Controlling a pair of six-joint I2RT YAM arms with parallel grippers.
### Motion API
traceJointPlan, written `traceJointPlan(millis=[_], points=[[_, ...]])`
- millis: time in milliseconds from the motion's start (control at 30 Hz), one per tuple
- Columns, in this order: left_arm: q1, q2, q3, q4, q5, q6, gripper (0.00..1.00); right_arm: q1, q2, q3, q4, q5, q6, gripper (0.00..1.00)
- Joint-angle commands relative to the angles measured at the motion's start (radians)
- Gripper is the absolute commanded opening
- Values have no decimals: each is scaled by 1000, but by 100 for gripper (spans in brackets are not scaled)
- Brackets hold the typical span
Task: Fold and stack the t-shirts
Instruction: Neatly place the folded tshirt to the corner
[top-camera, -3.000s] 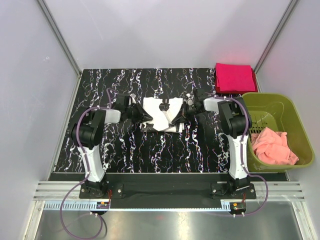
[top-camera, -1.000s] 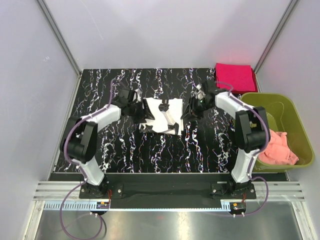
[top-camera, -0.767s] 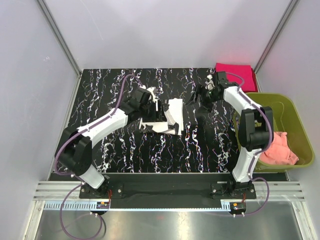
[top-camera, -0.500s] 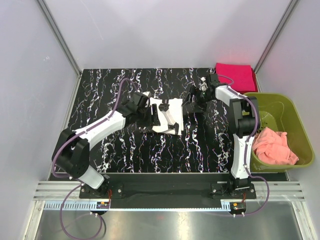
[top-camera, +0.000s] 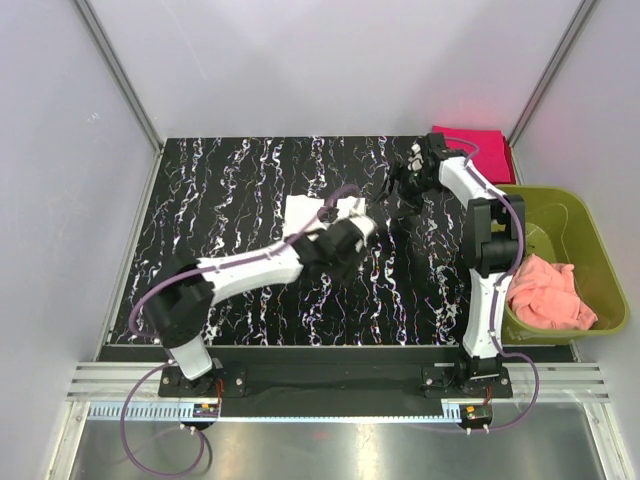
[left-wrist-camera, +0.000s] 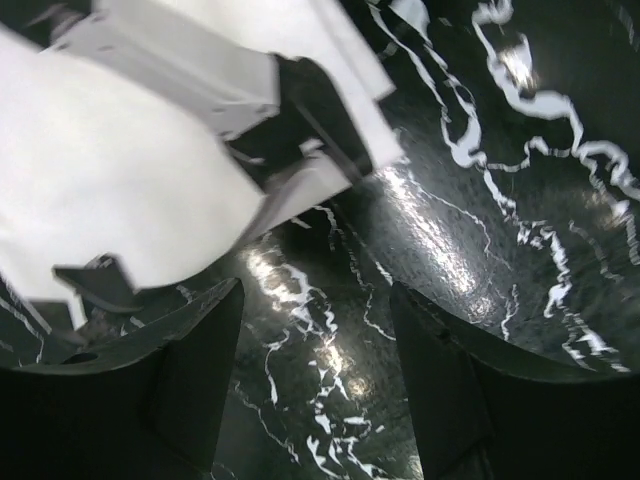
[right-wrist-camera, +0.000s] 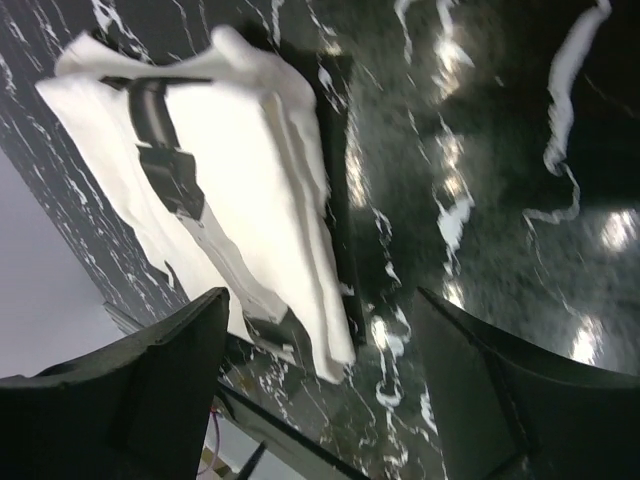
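Your left gripper (top-camera: 358, 232) sits near the middle of the table (top-camera: 230, 190), jaws spread with nothing between them. In the top view the cream-white t-shirt (top-camera: 305, 212) lies folded flat at 10 o'clock from it. The wrist overlaps the shirt's near right corner, so from above you cannot tell whether they touch. Through the left wrist camera the jaws frame only bare marble. There the shirt fills the 11 o'clock part of the view with its black print (left-wrist-camera: 300, 110) facing up, and its corner ends short of the fingertips.

Your right gripper (top-camera: 402, 198) hangs over the far right part of the table, jaws also wide apart and gripping nothing. The cream-white t-shirt lies at 8 o'clock from it, apart, with a strip of bare table between them. Through the right wrist camera the folded shirt lies at 11 o'clock with its layered edges showing. 1 pointed corner shows in the gap between the jaws, but neither jaw touches it.

The magenta-red t-shirt (top-camera: 478, 152) lies folded at the table's far right corner, at 2 o'clock from the right gripper and near it. The 2 shirts are well apart and not stacked.

Off the table's 3 o'clock side, a green basket (top-camera: 590, 240) holds a pink cloth (top-camera: 545, 292).
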Motion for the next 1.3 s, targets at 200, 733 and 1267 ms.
traceJointPlan(millis=[200, 733, 1267], points=[[-176, 162, -13, 215, -330, 437, 69, -115, -279, -220, -39, -11, 2, 81], [-201, 382, 30, 318, -379, 653, 56, -126, -404, -387, 69, -99, 68, 80], [-127, 384, 108, 278, -350, 631, 0, -153, -244, -279, 25, -46, 97, 87]])
